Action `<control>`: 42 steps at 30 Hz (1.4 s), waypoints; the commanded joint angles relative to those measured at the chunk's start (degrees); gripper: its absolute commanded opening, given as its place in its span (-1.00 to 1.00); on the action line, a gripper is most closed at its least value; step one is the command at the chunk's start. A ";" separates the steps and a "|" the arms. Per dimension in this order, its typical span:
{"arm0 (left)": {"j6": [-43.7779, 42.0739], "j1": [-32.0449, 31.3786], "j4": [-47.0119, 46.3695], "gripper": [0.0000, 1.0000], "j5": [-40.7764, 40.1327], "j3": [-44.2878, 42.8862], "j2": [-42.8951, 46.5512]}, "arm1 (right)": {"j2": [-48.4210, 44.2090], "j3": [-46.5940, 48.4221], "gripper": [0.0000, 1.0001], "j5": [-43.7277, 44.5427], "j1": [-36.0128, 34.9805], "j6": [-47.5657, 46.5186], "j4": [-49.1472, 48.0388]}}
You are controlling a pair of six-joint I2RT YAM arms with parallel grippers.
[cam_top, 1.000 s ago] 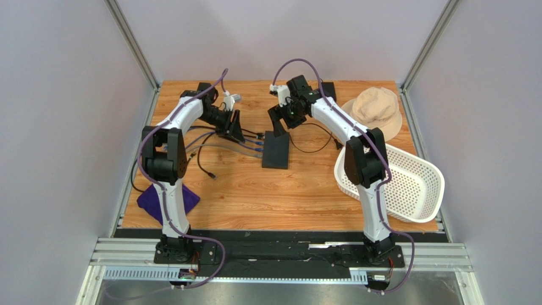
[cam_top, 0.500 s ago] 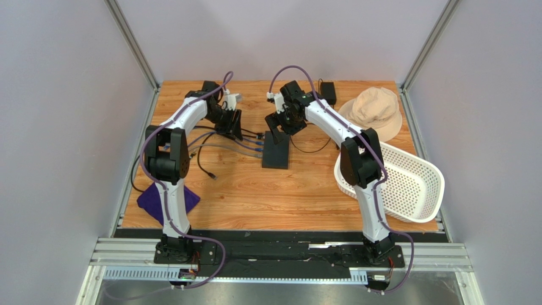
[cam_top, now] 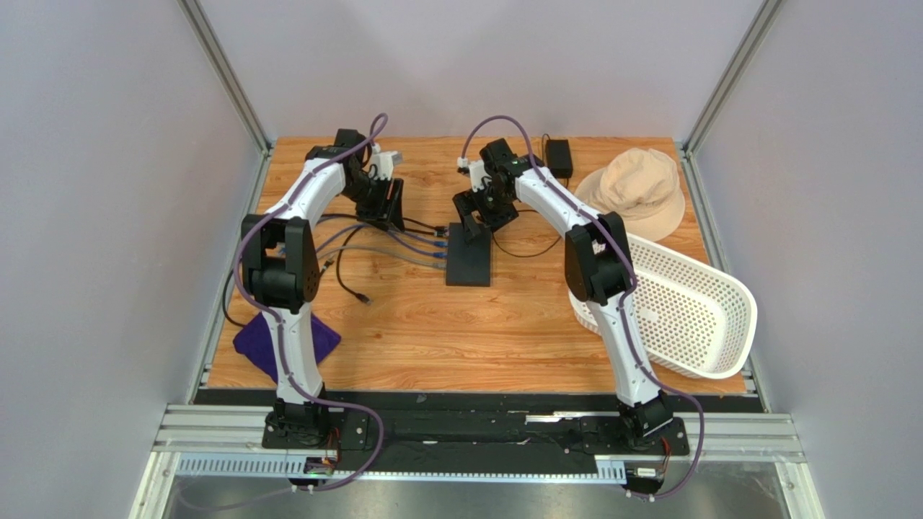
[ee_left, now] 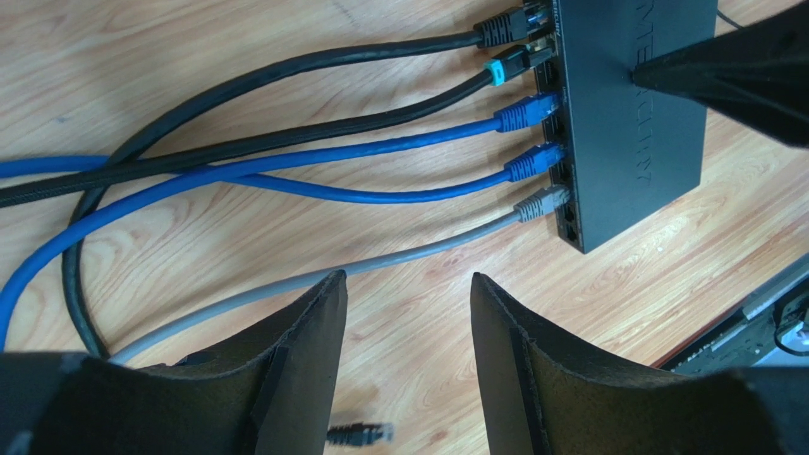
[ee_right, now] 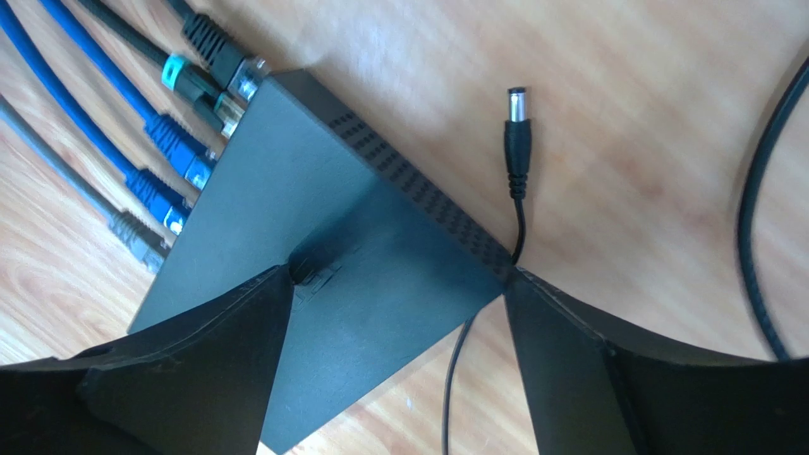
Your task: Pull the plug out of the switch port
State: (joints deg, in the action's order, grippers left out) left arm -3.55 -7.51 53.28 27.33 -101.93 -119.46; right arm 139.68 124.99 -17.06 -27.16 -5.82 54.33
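Switch point(cam_top: 470, 257) on the desk point(cam_top: 433, 324), cables point(ee_left: 285, 156) plugged in.
Left tool point(ee_left: 406, 282) released above cables; right tool point(ee_right: 401, 273) spread wide over switch.

Smooth wood with wavy brown lines on the table point(cam_top: 433, 324), a little shiny. Dull black plastic on the switch point(ee_left: 627, 114), with rows of tiny holes along one edge. Smooth rubbery skin on the blue cables point(ee_left: 456, 125) and the grey cable point(ee_left: 427, 245). Shiny metal at the tip of the loose round plug point(ee_right: 517, 102). Looks like soft tan cloth on the hat point(cam_top: 639, 186). White plastic full of little holes for the basket point(cam_top: 704, 314).
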 commanded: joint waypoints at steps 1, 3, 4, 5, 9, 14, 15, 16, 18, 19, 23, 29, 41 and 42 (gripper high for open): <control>-0.32 1.35 2.53 0.19 0.18 -0.29 1.25 | 3.75 9.11 0.72 -8.42 0.09 -0.24 -2.29; 0.21 1.71 2.53 0.18 1.05 0.24 1.25 | 4.72 11.93 0.72 -13.68 0.09 -1.11 -3.00; 0.47 1.71 2.53 0.18 1.32 0.41 1.33 | 4.99 13.34 0.72 -15.09 0.09 -1.21 -3.52; 0.56 1.71 2.36 0.18 1.76 0.94 1.42 | 4.82 13.70 0.71 -15.72 0.09 -1.29 -3.87; 0.74 1.62 0.34 0.18 4.21 3.31 2.21 | 3.06 13.27 0.74 -11.61 0.09 -3.74 -4.14; -1.46 1.71 -2.47 0.27 10.98 7.00 3.44 | -3.79 7.82 0.72 -6.94 0.09 -5.34 -4.05; -1.46 1.71 -4.22 0.29 11.16 7.62 3.70 | -4.93 5.99 0.71 -5.63 0.00 -5.34 -4.05; -1.46 1.71 -4.93 0.31 11.16 8.06 3.97 | -6.77 5.10 0.71 -5.36 -0.26 -5.42 -3.96; -1.28 1.71 -6.25 0.31 11.43 8.50 3.62 | -8.54 2.29 0.70 -5.18 -0.70 -5.78 -3.79; -0.85 1.71 -6.43 0.31 11.43 8.42 3.27 | -9.94 1.23 0.70 -5.00 -1.05 -5.86 -3.61; 1.17 1.71 -7.22 0.31 9.15 7.97 1.25 | -12.41 -3.69 0.66 -5.44 -2.28 -5.95 -2.82; 2.23 1.71 -9.24 0.29 5.90 9.99 1.51 | -13.64 -8.71 0.62 -6.67 -4.92 -5.44 -2.21; 1.00 1.71 -6.43 0.25 3.78 7.71 -1.83 | -11.36 -11.78 0.71 5.01 -8.79 0.11 -5.46; 0.83 1.71 -6.17 0.25 4.04 7.80 -1.92 | -11.36 -12.05 0.71 5.45 -8.96 0.29 -5.55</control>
State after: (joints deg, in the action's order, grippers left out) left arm -1.78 -5.85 45.93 29.74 -92.23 -119.74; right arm 127.57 113.69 -17.52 -35.48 -7.90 51.35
